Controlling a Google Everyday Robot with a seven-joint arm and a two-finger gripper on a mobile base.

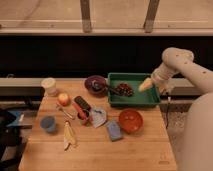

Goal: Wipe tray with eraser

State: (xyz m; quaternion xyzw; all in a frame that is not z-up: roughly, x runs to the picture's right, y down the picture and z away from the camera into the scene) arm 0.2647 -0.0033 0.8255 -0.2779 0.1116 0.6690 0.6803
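Note:
The green tray (133,103) sits at the back right of the wooden table, with a dark reddish clump (125,89) lying in it. The black oblong eraser (82,103) lies on the table left of the tray, beside a thin red-handled tool (80,113). My gripper (146,84), with yellow fingers, hangs over the tray's right part at the end of the white arm that reaches in from the right. It is open and holds nothing, and it is far from the eraser.
A dark purple bowl (95,83) touches the tray's left side. An orange bowl (130,120) and a blue sponge (114,130) lie in front of the tray. An apple (63,98), a white cup (49,86), a blue-grey cup (48,123) and a yellow peel (69,136) occupy the left half.

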